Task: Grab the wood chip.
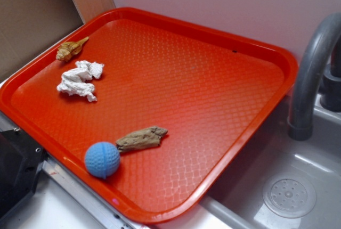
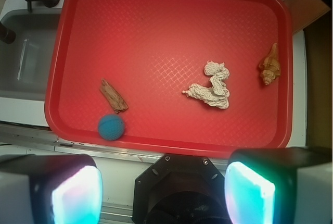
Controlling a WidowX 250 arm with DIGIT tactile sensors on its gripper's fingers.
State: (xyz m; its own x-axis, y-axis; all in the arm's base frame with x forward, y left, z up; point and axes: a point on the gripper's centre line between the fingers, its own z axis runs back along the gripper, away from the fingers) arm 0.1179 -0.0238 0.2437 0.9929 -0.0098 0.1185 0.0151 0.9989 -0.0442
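The wood chip (image 1: 141, 138) (image 2: 114, 96) is a rough grey-brown sliver lying flat near the front edge of the red tray (image 1: 224, 42) (image 2: 156, 21), its end almost touching a blue ball (image 1: 102, 160) (image 2: 111, 126). My gripper (image 2: 162, 195) hangs high above the tray's near rim, well short of the chip. Its jaws stand wide apart, and the pads (image 2: 77, 197) glow cyan with nothing between them. The exterior view does not show the gripper.
A crumpled white paper wad (image 1: 80, 80) (image 2: 210, 89) and a tan spiral seashell (image 1: 71, 49) (image 2: 270, 65) lie at the tray's other side. A grey faucet (image 1: 314, 74) and sink basin (image 1: 287, 194) (image 2: 26, 57) sit beside the tray. The robot's black base (image 2: 182, 187) is below the tray rim.
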